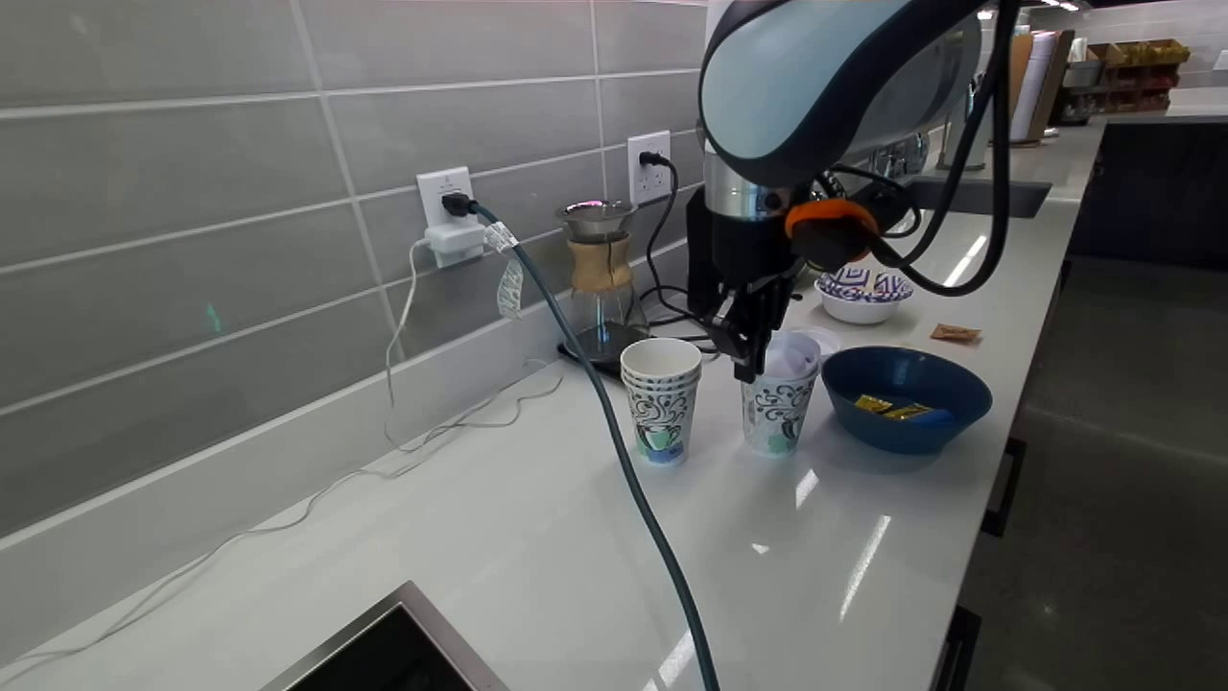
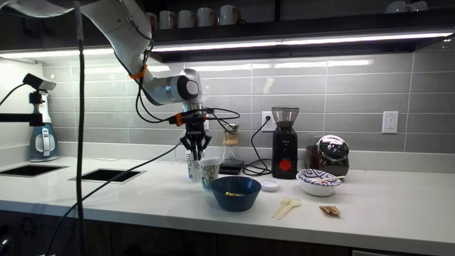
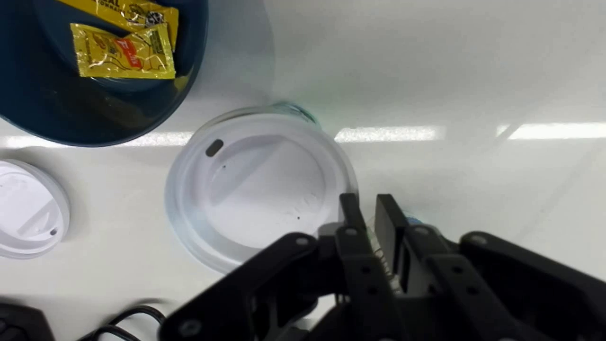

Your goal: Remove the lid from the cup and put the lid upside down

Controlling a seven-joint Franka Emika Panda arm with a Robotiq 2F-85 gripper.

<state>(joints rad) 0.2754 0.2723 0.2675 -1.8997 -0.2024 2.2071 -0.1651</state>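
Observation:
The cup (image 1: 775,417) is a white paper cup with a dark swirl and teal pattern. It stands upright on the counter, also in an exterior view (image 2: 209,177). The white lid (image 3: 265,189) with a small drinking slot rests on its mouth; it shows in both exterior views (image 1: 794,355) (image 2: 209,160). Whether it is pressed on is unclear. My gripper (image 3: 367,196) points down, fingers narrowly apart, nothing held. Its tips sit at the lid's edge, on the side towards the cup stack (image 1: 746,369) (image 2: 196,156). One finger overlaps the lid edge in the wrist view; contact is unclear.
A stack of similar cups (image 1: 662,408) stands close by. A dark blue bowl (image 2: 234,202) with yellow packets is beside the cup. Another white lid (image 3: 31,208) lies on the counter. Behind are a glass carafe (image 2: 231,149) and a grinder (image 2: 284,153). A cable (image 1: 614,441) crosses in front.

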